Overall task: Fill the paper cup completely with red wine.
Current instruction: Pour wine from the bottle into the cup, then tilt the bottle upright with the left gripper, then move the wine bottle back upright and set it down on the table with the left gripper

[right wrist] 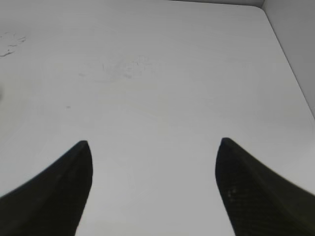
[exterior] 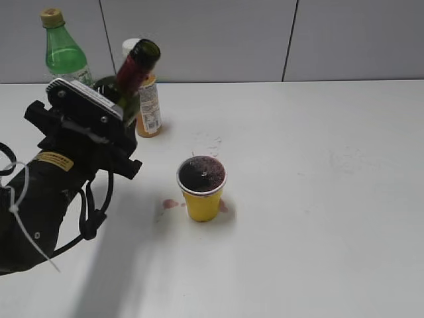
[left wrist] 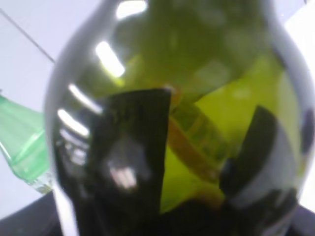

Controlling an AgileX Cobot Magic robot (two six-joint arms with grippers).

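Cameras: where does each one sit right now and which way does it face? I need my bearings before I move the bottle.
Exterior view: slanted down from chest height onto the table; shows the left arm holding the wine bottle tilted, near the paper cup.
Left wrist view: on the left arm, pressed against the bottle's green glass; dark fingers partly visible.
Right wrist view: on the right arm, facing bare tabletop; right gripper open, empty.
Shared: exterior and left wrist views both show the wine bottle and the soda bottle.

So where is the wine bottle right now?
In the exterior view the wine bottle is at the left rear of the table, tilted in the left pincer, in front of the orange juice bottle, up-left of the paper cup.
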